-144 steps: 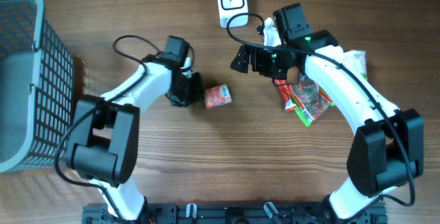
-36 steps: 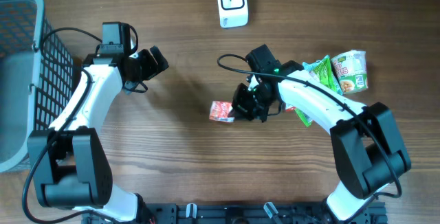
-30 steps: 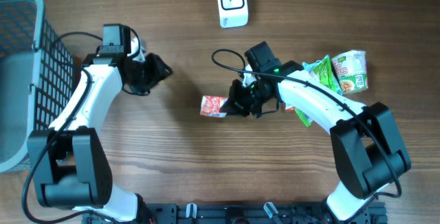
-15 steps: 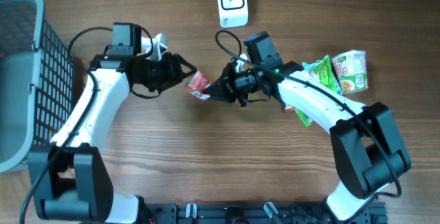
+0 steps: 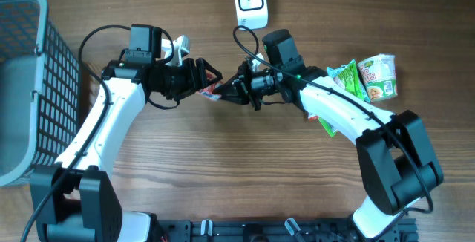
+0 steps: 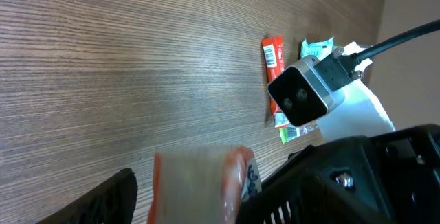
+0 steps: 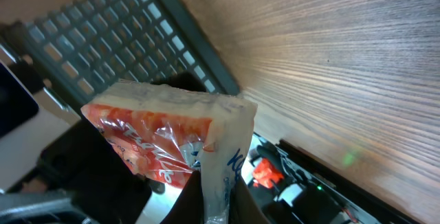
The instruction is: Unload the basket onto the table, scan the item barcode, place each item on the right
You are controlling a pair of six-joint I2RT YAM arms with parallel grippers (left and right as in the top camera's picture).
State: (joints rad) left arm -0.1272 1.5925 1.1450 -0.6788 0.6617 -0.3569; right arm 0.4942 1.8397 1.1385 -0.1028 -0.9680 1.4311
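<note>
The right hand (image 5: pixel 231 92) pinched the small red plastic packet (image 7: pixel 158 141), offering it to the wide-open left hand (image 5: pixel 209 81) just beside it.

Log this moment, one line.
phase: likely handover | right gripper: shut on snack packet | left gripper: open, at packet | scanner: apart from packet

White arms (image 5: pixel 111 119) — black joints, black left hand (image 5: pixel 208 77), black right hand (image 5: pixel 228 93), looping black cables (image 5: pixel 95 38)

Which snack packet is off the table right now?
The small red-and-clear plastic packet, pinched in the right gripper; the green packet and white-green noodle pack lie on the wooden table.
</note>
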